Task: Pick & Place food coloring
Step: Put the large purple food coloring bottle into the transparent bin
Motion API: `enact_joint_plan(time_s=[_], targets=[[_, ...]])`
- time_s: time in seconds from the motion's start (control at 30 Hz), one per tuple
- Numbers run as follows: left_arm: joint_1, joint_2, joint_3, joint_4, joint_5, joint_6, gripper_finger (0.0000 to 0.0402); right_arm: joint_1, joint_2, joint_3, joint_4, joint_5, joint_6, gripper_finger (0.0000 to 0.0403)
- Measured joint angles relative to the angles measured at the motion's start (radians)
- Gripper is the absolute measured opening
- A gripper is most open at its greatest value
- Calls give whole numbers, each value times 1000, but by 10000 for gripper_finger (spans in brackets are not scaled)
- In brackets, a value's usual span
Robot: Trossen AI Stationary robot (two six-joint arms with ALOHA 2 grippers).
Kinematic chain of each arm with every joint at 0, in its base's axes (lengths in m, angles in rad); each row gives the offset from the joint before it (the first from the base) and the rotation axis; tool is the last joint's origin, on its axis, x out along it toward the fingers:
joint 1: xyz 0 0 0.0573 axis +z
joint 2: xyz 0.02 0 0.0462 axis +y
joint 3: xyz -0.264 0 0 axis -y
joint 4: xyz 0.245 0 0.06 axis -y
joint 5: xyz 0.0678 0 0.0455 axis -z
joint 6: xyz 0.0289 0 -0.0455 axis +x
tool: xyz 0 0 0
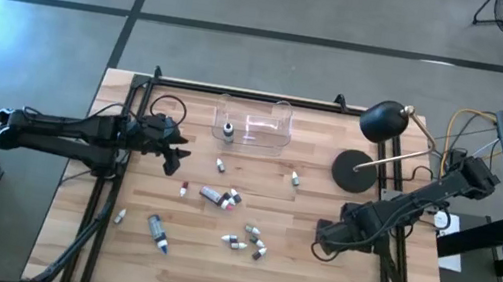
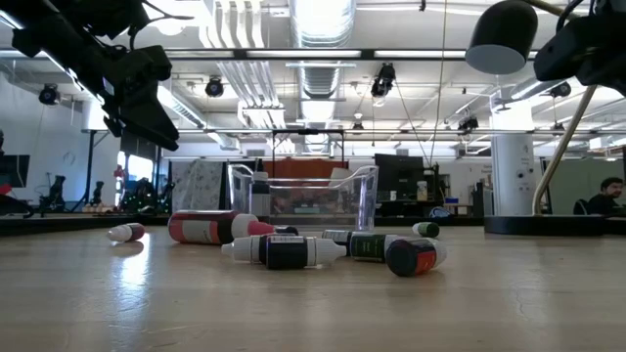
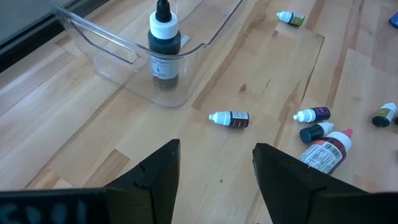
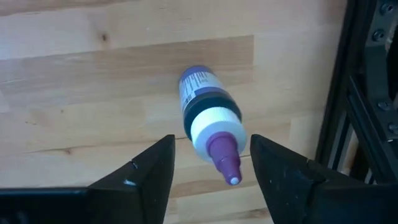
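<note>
A food coloring bottle with a white collar and purple cap (image 4: pixel 208 121) stands upright on the wooden table near the right edge. My right gripper (image 4: pixel 211 177) points down over it, open, one finger on either side of the cap end with a gap on both sides. In the high view this gripper (image 1: pixel 323 244) hides that bottle. My left gripper (image 1: pixel 174 159) hangs open above the table left of centre, holding nothing (image 3: pixel 216 168). Several more food coloring bottles (image 1: pixel 222 197) lie scattered mid-table. One dark bottle (image 3: pixel 164 46) stands upright in the clear box (image 1: pixel 269 129).
A black desk lamp (image 1: pixel 381 121) with a round base (image 1: pixel 356 171) stands at the far right. Black frame rails (image 4: pixel 367 93) run close beside my right gripper. A grey tube (image 1: pixel 157 230) and small bottles (image 1: pixel 251 240) lie toward the near side.
</note>
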Motion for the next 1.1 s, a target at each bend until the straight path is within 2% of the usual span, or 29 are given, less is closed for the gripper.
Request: enact_joint_plan(time_s=[0.4, 0.67, 0.8, 0.97, 1.1], targets=[[0, 0, 0, -7, 0, 0, 177, 0, 0, 0, -21, -1, -28, 123], [0, 0, 0, -6, 0, -1, 177, -7, -1, 3, -11, -2, -44, 114], [0, 0, 0, -6, 0, -1, 177, -23, 1, 58, -18, 56, -91, 113], [0, 0, 0, -5, 0, -1, 177, -71, 1, 168, -43, 156, -271, 113], [0, 0, 0, -4, 0, -2, 177, -149, 43, 294, -136, 173, -451, 112]])
